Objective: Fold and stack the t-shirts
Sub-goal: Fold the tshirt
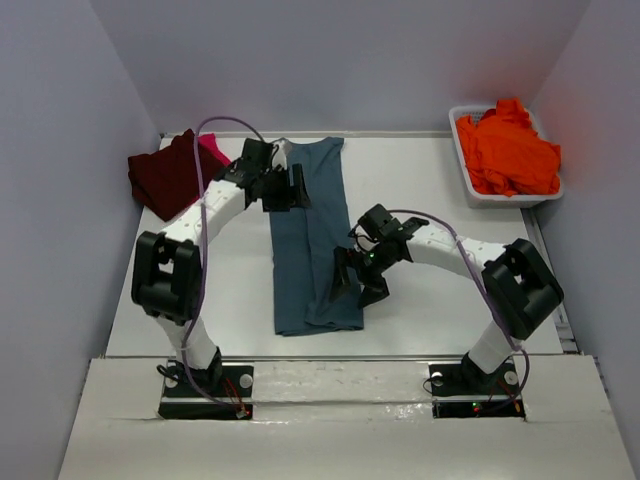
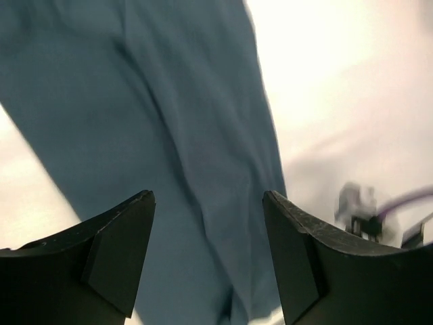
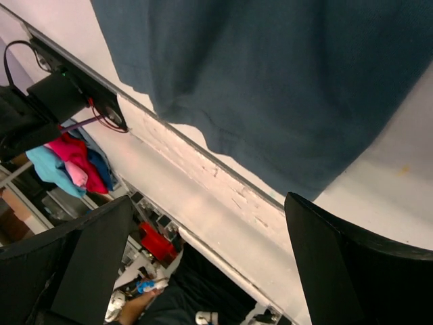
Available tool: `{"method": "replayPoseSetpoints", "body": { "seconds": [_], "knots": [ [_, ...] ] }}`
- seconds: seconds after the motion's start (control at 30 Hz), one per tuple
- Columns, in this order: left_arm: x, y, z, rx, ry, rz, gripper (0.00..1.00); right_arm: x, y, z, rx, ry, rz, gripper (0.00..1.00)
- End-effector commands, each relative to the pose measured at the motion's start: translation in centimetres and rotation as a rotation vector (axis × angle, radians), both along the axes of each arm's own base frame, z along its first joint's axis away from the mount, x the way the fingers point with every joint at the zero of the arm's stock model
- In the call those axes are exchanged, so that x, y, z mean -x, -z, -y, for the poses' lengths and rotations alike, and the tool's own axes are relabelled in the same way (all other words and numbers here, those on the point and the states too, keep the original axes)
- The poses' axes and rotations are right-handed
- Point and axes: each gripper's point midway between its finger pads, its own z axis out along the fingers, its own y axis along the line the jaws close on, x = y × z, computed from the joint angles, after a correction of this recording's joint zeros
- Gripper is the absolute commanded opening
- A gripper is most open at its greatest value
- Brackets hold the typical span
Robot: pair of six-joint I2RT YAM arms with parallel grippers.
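Hovering wide and empty by the lengthwise-folded teal shirt [image 1: 300, 260], the left end effector [image 1: 285, 190] and right end effector [image 1: 357, 283] look mid-fold, needing a hem pinch next.

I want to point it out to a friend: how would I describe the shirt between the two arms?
Look to the middle of the white table. The slate-blue t-shirt lies there as a long, narrow strip. Unlike the orange shirt heaped in the white tub, it lies flat.
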Motion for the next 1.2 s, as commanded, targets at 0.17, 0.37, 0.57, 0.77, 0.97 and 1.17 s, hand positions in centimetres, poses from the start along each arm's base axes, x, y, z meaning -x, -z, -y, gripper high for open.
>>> {"method": "replayPoseSetpoints", "body": {
  "seconds": [0.17,0.37,0.57,0.77,0.97,1.17],
  "knots": [
    [14.0,4.2,-3.0,0.047,-0.140,-0.175,0.77,1.0,1.5,0.3,-0.103,0.177,0.000,1.00],
    [20.0,6.1,-5.0,0.050,-0.174,-0.255,0.77,1.5,2.6,0.5,-0.094,0.199,-0.036,1.00],
    [23.1,6.6,-5.6,0.094,-0.246,-0.332,0.77,3.0,4.3,1.4,-0.102,0.246,-0.081,1.00],
    [25.8,8.5,-5.9,0.132,-0.307,-0.439,0.77,3.5,4.3,2.0,-0.108,0.271,-0.070,1.00],
    [26.8,9.2,-5.5,0.178,-0.323,-0.480,0.77,3.4,4.7,2.9,-0.064,0.303,-0.033,1.00],
    [28.0,10.3,-5.4,0.208,-0.348,-0.540,0.77,3.4,6.3,3.0,-0.069,0.333,-0.040,1.00]
  ]
}}
